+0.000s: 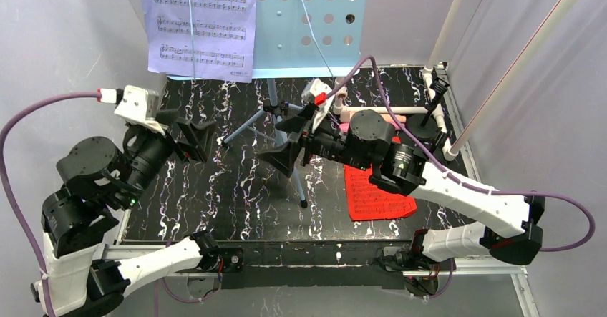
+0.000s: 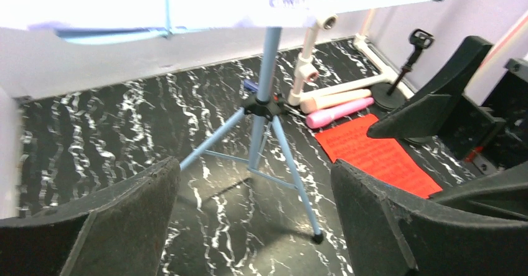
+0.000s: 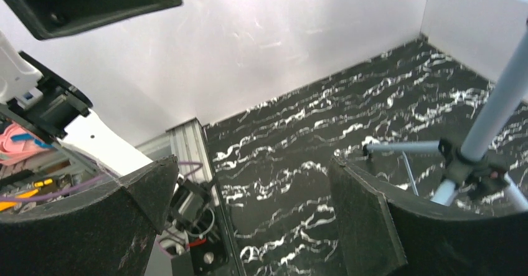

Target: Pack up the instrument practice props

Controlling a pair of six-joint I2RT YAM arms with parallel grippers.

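The pale-blue perforated music rack [image 1: 315,16] stands at the back on its tripod legs [image 1: 268,113]. A lavender sheet-music page [image 1: 200,23] rests on it. A red page [image 1: 376,192] lies flat on the table to the right. The pink microphone [image 2: 339,113] and beige microphone [image 2: 336,100] lie side by side behind it, near a black round-based holder [image 2: 408,58]. My left gripper [image 1: 195,139] is open and empty, left of the tripod [image 2: 264,104]. My right gripper [image 1: 288,142] is open and empty, just right of the tripod pole, whose hub [image 3: 473,164] shows in the right wrist view.
A white PVC pipe frame [image 1: 447,23] rises at the back right, with a low pipe [image 2: 305,70] beside the microphones. White walls enclose the black marbled table [image 1: 236,188] on the left and at the back. The aluminium table edge [image 3: 187,139] lies at the front.
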